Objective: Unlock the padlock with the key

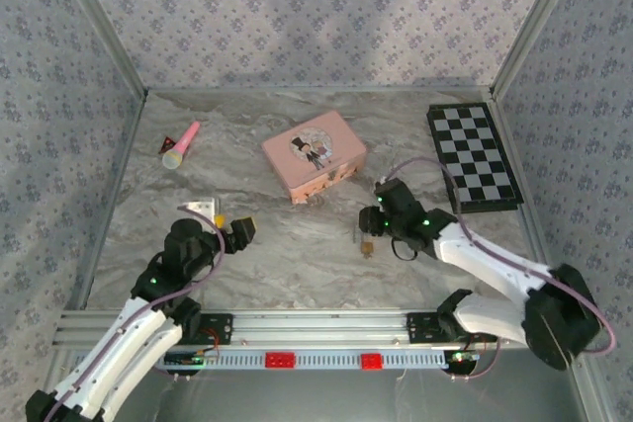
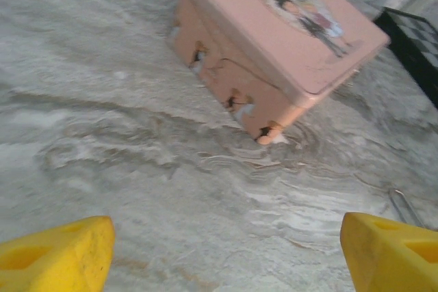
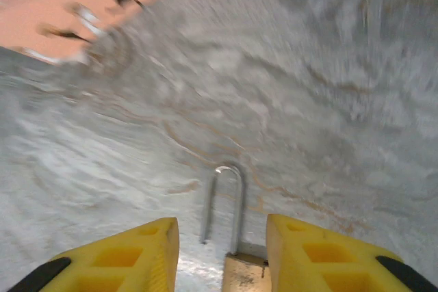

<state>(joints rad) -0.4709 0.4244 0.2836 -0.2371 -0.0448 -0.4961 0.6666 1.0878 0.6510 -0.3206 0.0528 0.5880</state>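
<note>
The padlock (image 1: 366, 243) lies on the marble table, right of centre, with its thin silver shackle (image 3: 226, 200) pointing away from its brass body (image 3: 243, 275). The shackle's right leg enters the body, while its left leg ends on the table beside it. My right gripper (image 3: 220, 237) is open just above it, with a yellow finger on each side of the body (image 1: 371, 229). My left gripper (image 1: 231, 225) hovers wide open over bare table at the left (image 2: 229, 237), holding nothing. The key is hidden or out of view.
A pink tin (image 1: 315, 155) with a cartoon couple sits mid-table, ahead of the left gripper (image 2: 287, 32). A pink-and-yellow toy microphone (image 1: 181, 145) lies far left. A chessboard (image 1: 475, 157) lies at the back right. Papered walls enclose three sides.
</note>
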